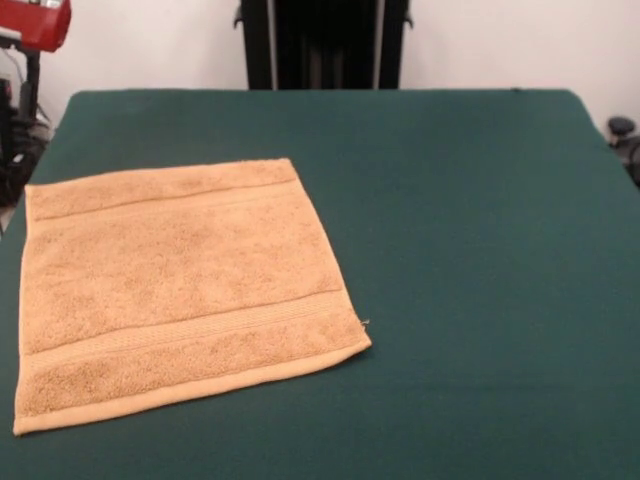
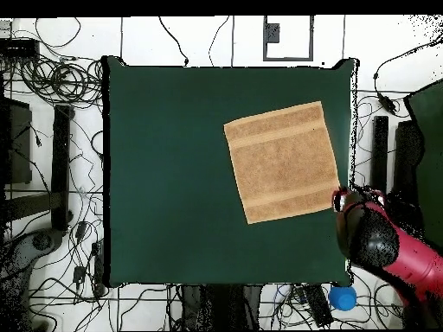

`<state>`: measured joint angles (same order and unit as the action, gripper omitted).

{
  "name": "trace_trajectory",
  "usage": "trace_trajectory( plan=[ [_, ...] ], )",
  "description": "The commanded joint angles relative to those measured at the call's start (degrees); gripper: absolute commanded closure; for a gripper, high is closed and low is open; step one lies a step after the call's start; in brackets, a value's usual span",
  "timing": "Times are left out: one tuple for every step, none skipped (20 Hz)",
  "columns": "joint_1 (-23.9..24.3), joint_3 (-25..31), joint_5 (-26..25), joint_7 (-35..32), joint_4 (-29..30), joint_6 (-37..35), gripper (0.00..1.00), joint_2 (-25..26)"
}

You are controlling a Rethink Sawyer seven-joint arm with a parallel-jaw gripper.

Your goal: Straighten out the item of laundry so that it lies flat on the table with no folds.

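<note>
The orange-tan towel (image 1: 180, 290) lies spread open on the left part of the dark green table (image 1: 480, 250), with no folds showing. A band stripe runs near its far hem and another near its near hem. In the overhead view the towel (image 2: 281, 162) lies by the table's (image 2: 164, 173) right edge. The red and black arm (image 2: 381, 242) hangs off that edge, and its end (image 2: 347, 201) is just beside the towel's lower right corner. A red part of the arm (image 1: 38, 22) shows at the front view's top left. The gripper is open.
The black pedestal (image 1: 322, 45) stands behind the table's far edge. Black gear (image 1: 15, 130) stands off the table's left side. Several cables (image 2: 60, 86) lie on the floor around the table. A blue ball (image 2: 343, 298) lies near the arm's base.
</note>
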<state>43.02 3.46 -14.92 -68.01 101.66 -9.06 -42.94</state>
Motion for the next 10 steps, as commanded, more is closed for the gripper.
trace_trajectory(
  plan=[
    [-1.6,7.5,3.3,-14.0,11.5,0.1,0.0,-0.5],
    [-3.8,5.2,3.8,-15.5,11.3,-0.2,0.0,-0.4],
    [-5.6,3.6,3.9,-17.2,11.7,2.0,0.0,-0.3],
    [-6.6,2.7,4.7,-18.0,11.8,1.8,0.0,-0.2],
    [-7.9,1.5,5.2,-19.0,11.9,2.5,0.0,-0.2],
    [-8.8,0.7,5.6,-19.2,11.9,2.9,0.0,-0.2],
    [-9.5,0.0,6.2,-19.5,11.9,2.6,0.0,-0.2],
    [-10.2,-0.6,6.8,-19.8,12.0,2.3,0.0,-0.2],
    [-11.0,-1.4,7.1,-19.9,11.9,3.0,0.0,-0.2],
    [-11.1,-1.5,7.3,-19.6,11.8,3.0,0.0,0.0]
  ],
)
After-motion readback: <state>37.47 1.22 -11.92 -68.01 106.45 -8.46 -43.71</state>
